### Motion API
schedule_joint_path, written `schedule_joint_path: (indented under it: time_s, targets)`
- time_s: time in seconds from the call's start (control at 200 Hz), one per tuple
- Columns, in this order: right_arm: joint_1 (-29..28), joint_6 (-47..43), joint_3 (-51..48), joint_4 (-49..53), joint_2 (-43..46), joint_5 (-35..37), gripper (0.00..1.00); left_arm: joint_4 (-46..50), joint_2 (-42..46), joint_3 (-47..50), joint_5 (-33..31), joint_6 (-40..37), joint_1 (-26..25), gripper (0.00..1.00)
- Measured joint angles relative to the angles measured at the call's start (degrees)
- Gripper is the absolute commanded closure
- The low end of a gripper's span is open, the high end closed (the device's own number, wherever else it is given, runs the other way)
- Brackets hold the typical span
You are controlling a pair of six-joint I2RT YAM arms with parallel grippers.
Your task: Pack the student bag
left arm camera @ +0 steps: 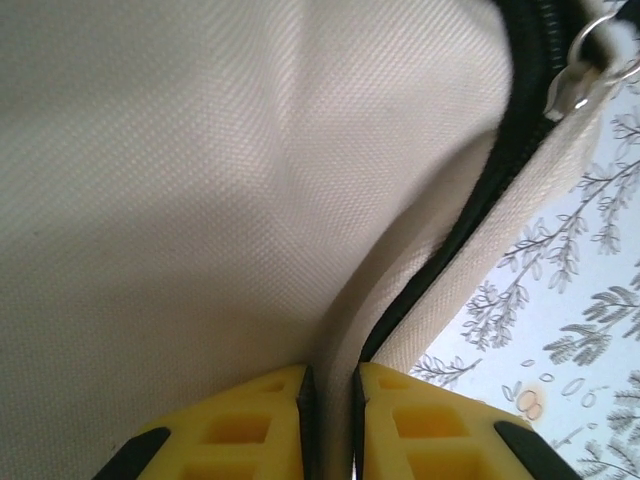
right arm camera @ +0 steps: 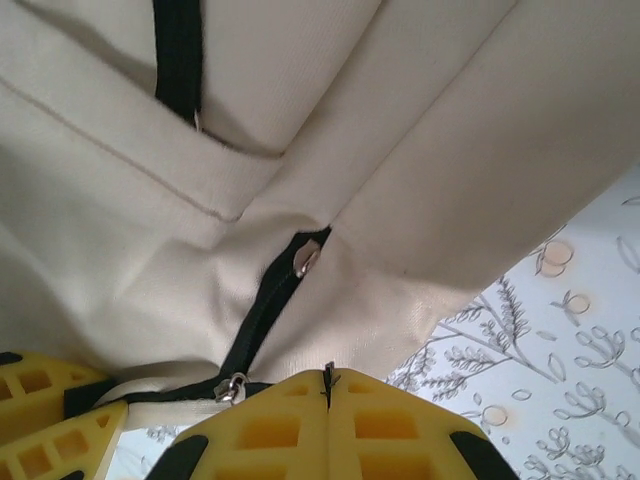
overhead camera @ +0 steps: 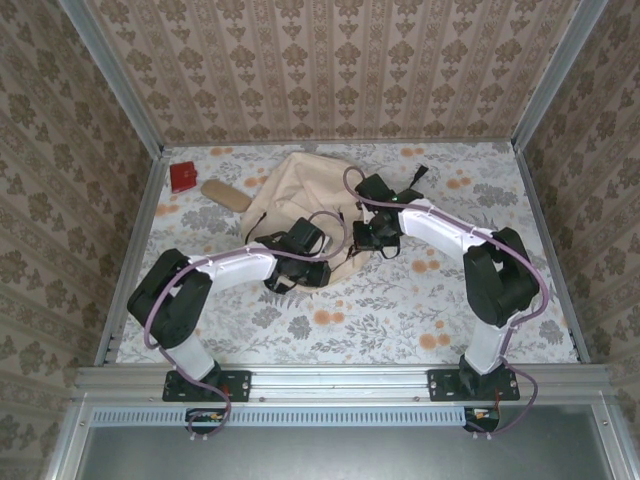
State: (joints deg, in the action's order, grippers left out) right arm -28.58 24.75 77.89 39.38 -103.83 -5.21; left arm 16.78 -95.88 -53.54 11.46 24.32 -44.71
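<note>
- The bag (overhead camera: 295, 195) is seen lying slumped at the far middle of the table (overhead camera: 420, 300), just ahead of both wrists. A red box (overhead camera: 183, 177) and a tan pouch (overhead camera: 226, 194) are set down to its left, the pouch just beside it.
- The left gripper (left arm camera: 330, 425) is closed down to a slit, and a fold of the bag's edge beside the zip (left arm camera: 470, 215) is pinched between the fingers.
- The right gripper (right arm camera: 328, 405) is shut tight, tip against tip, at the bag's near edge. A thin dark sliver is caught between the tips, but what it is cannot be told.
- The bag is judged to be light and wholly soft. The woven cloth is creased and sagging, so no shape would be kept if it were lifted, and a one-sided pull would likely only drag it over the table.
- Hold is best taken at the stitched edge along the zip, where the cloth is doubled and firmer. The smooth panels would be hard to pinch, and the small metal slider (left arm camera: 580, 60) would be apt to slip.
- From above, the long axis is seen to run roughly far to near, leaning a little rightward at the near end. The zip line is turned toward the arms. Which end is the top cannot be told.
</note>
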Motion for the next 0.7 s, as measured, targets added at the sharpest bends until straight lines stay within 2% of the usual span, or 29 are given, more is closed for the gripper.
schedule_joint_path:
  time_s: [0.225, 0.32, 0.615, 0.64, 0.7]
  targets:
    - [1.22, -0.33, 3.91, 0.39, -2.21, 5.16, 1.0, -2.14, -0.44, 1.4, -0.44, 0.13, 0.0, 0.83]
    - [1.66, -0.26, 4.66, 0.63, -3.17, 5.49, 1.0, -2.1, -0.44, 1.29, -0.44, 0.13, 0.0, 0.8]
    - [3.5, 0.79, 2.49, -0.02, -1.81, 4.85, 1.0, 6.23, 3.56, -3.56, 1.03, 1.62, 0.39, 0.39]
    - [4.0, 0.98, 1.99, -0.2, -1.4, 4.81, 0.94, 7.04, 4.28, -4.31, 1.03, 1.95, 0.59, 0.36]
    - [5.44, 2.05, 0.59, -0.59, -0.04, 4.46, 0.64, 8.24, 6.14, -6.08, 0.92, 2.34, 1.36, 0.32]
